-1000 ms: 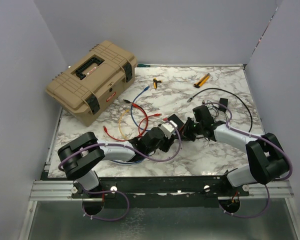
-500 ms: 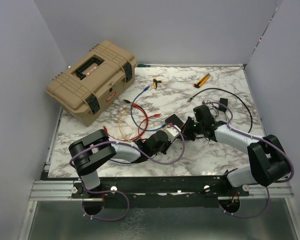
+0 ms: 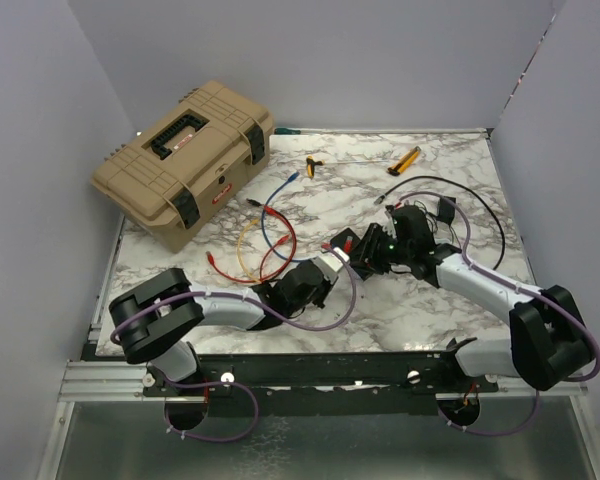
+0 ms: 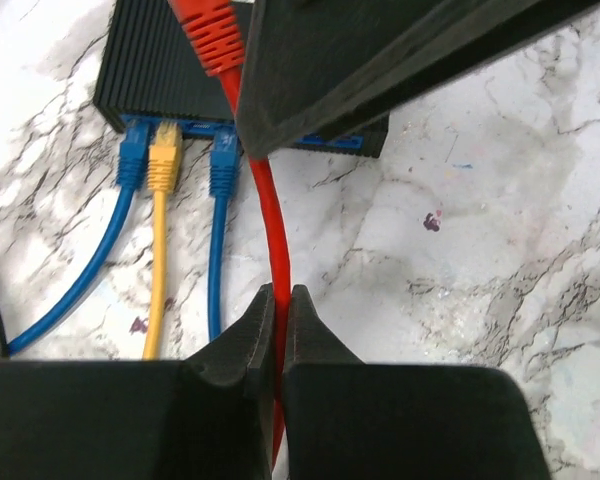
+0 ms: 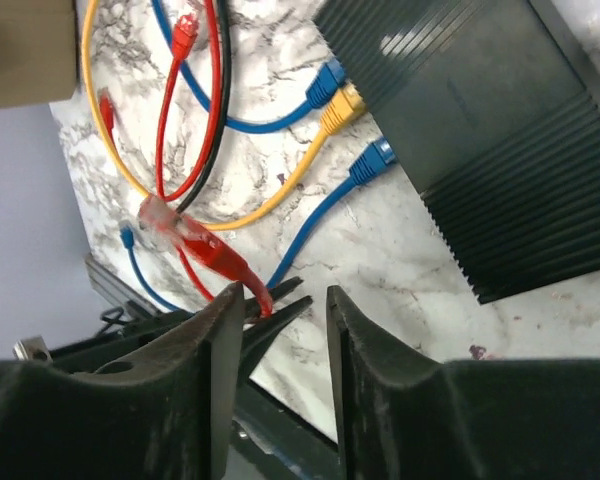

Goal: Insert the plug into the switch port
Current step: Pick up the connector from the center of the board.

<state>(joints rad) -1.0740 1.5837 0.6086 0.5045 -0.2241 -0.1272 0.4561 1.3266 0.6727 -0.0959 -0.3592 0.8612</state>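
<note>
We note the left tool (image 4: pixel 280 300) clenched on the smooth red cable (image 4: pixel 272 220) just behind its rubbery red-booted plug (image 5: pixel 195 243), the right tool (image 5: pixel 285 300) released alongside, and ahead of the tips, on the marbled worktop (image 4: pixel 460 250), the ribbed black box (image 4: pixel 150 60), its switch port row (image 4: pixel 192 128) holding two blue plugs (image 4: pixel 133 155) and a yellow one (image 4: pixel 164 160), the red plug not yet in.
</note>
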